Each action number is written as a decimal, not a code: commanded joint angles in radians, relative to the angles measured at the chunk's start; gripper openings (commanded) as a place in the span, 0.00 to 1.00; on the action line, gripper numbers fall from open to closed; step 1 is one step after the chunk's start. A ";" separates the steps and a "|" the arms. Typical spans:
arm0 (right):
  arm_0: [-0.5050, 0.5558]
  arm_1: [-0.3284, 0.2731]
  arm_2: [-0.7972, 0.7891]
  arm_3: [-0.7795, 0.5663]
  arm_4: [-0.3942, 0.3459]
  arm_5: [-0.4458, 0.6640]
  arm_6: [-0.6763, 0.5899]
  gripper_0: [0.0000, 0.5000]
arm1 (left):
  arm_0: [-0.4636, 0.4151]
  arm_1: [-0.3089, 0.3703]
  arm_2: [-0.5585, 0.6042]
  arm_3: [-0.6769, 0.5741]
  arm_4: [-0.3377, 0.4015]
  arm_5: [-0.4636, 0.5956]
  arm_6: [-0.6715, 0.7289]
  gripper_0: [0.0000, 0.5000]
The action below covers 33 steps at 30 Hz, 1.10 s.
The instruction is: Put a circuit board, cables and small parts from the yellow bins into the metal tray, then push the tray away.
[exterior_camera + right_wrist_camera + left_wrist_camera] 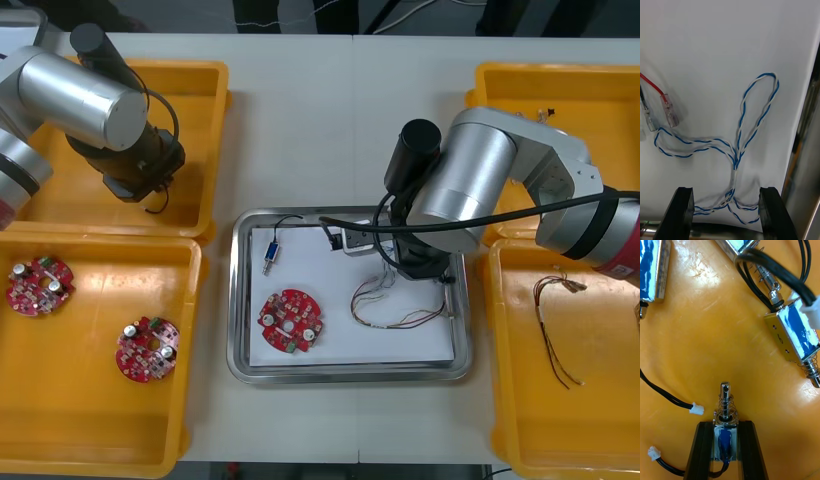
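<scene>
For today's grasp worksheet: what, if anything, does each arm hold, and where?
Left jaws, in a yellow bin, clamp a small metal part by its blue-labelled body. Right jaws, open over the tray's twisted cable, hold nothing.

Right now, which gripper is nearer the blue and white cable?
Right. The right gripper hangs open over the blue and white cable in the tray; the left gripper is in the far left yellow bin.

Bins (90,420): yellow. Metal tray (350,372): silver rim, white inside. Circuit board (290,322) in tray: red, with silver spots; two boards (40,285) in a left bin, likewise red. Cable (741,123): twisted blue and white. Wire (651,85) beside it: red, with a clear end sleeve. Small metal part (725,437): silver, blue label. Lead (666,395): black, white plug. Left gripper (725,425) fingers (702,450): black.
</scene>
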State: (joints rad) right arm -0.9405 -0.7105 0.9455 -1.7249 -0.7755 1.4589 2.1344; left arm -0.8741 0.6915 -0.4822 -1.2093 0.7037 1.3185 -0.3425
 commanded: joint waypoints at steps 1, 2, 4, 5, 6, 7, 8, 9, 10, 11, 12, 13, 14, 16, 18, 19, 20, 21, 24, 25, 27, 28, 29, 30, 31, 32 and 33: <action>-0.038 0.017 -0.054 -0.045 -0.027 0.075 -0.028 1.00 | -0.046 0.028 0.033 -0.050 0.014 0.070 0.011 0.00; -0.038 0.016 -0.068 -0.055 -0.033 0.100 -0.033 1.00 | -0.046 0.033 0.039 -0.062 0.017 0.085 0.005 0.00; -0.037 0.017 -0.096 -0.071 -0.042 0.140 -0.040 1.00 | -0.046 0.039 0.044 -0.079 0.022 0.108 -0.004 0.00; -0.037 0.016 -0.117 -0.081 -0.051 0.166 -0.054 1.00 | -0.046 0.043 0.051 -0.092 0.027 0.122 -0.010 0.00; -0.037 0.016 -0.139 -0.087 -0.064 0.195 -0.080 1.00 | -0.046 0.049 0.056 -0.104 0.030 0.136 -0.015 0.00; -0.037 0.016 -0.151 -0.091 -0.071 0.210 -0.096 1.00 | -0.046 0.051 0.057 -0.111 0.033 0.142 -0.018 0.00; -0.038 0.017 -0.169 -0.099 -0.079 0.235 -0.117 1.00 | -0.046 0.056 0.063 -0.121 0.037 0.154 -0.023 0.00; -0.037 0.016 -0.183 -0.110 -0.087 0.261 -0.137 1.00 | -0.046 0.059 0.070 -0.134 0.039 0.168 -0.030 0.00; -0.037 0.017 -0.194 -0.116 -0.088 0.273 -0.149 1.00 | -0.046 0.060 0.073 -0.141 0.039 0.176 -0.039 0.00; -0.037 0.016 -0.208 -0.128 -0.090 0.301 -0.169 1.00 | -0.046 0.063 0.077 -0.153 0.042 0.194 -0.056 0.00; -0.037 0.016 -0.220 -0.142 -0.087 0.330 -0.188 1.00 | -0.046 0.065 0.086 -0.164 0.045 0.215 -0.075 0.00; -0.037 0.016 -0.225 -0.148 -0.083 0.344 -0.197 1.00 | -0.046 0.066 0.090 -0.171 0.046 0.223 -0.082 0.00; -0.037 0.014 -0.237 -0.162 -0.079 0.371 -0.215 1.00 | -0.046 0.068 0.097 -0.184 0.050 0.242 -0.096 0.00; -0.037 0.009 -0.252 -0.183 -0.074 0.414 -0.252 1.00 | -0.046 0.071 0.108 -0.200 0.056 0.266 -0.116 0.00; -0.035 0.000 -0.277 -0.211 -0.070 0.461 -0.297 1.00 | -0.046 0.075 0.116 -0.233 0.060 0.298 -0.139 0.00; -0.034 -0.004 -0.290 -0.223 -0.070 0.461 -0.317 1.00 | -0.046 0.075 0.119 -0.250 0.060 0.312 -0.150 0.00; -0.031 -0.006 -0.298 -0.231 -0.070 0.461 -0.326 1.00 | -0.046 0.075 0.119 -0.257 0.062 0.320 -0.153 0.00; -0.026 -0.012 -0.317 -0.245 -0.070 0.461 -0.341 1.00 | -0.048 0.075 0.119 -0.271 0.063 0.331 -0.155 0.00; -0.003 -0.037 -0.353 -0.292 -0.074 0.461 -0.376 1.00 | -0.059 0.075 0.119 -0.302 0.074 0.358 -0.165 0.00; 0.009 -0.050 -0.370 -0.317 -0.077 0.461 -0.396 1.00 | -0.062 0.075 0.119 -0.312 0.082 0.370 -0.170 0.00; 0.029 -0.078 -0.398 -0.355 -0.083 0.461 -0.430 1.00 | -0.071 0.072 0.119 -0.329 0.096 0.387 -0.193 0.00; 0.046 -0.095 -0.418 -0.381 -0.085 0.461 -0.458 1.00 | -0.074 0.071 0.119 -0.343 0.100 0.404 -0.216 0.00; 0.055 -0.103 -0.432 -0.394 -0.088 0.461 -0.472 1.00 | -0.075 0.069 0.119 -0.352 0.102 0.413 -0.227 0.00; 0.074 -0.119 -0.458 -0.418 -0.093 0.461 -0.501 1.00 | -0.078 0.068 0.119 -0.369 0.103 0.432 -0.242 0.00; 0.092 -0.135 -0.485 -0.440 -0.094 0.461 -0.527 1.00 | -0.082 0.065 0.119 -0.383 0.108 0.447 -0.257 0.00; 0.101 -0.138 -0.499 -0.447 -0.094 0.461 -0.539 1.00 | -0.085 0.063 0.119 -0.391 0.111 0.456 -0.263 0.00; 0.115 -0.145 -0.527 -0.464 -0.094 0.461 -0.565 1.00 | -0.089 0.057 0.119 -0.404 0.115 0.473 -0.267 0.00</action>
State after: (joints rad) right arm -0.8718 -0.8002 0.5163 -2.1305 -0.8594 1.9158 1.6223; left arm -0.9000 0.7231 -0.3894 -1.5544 0.8022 1.7529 -0.4988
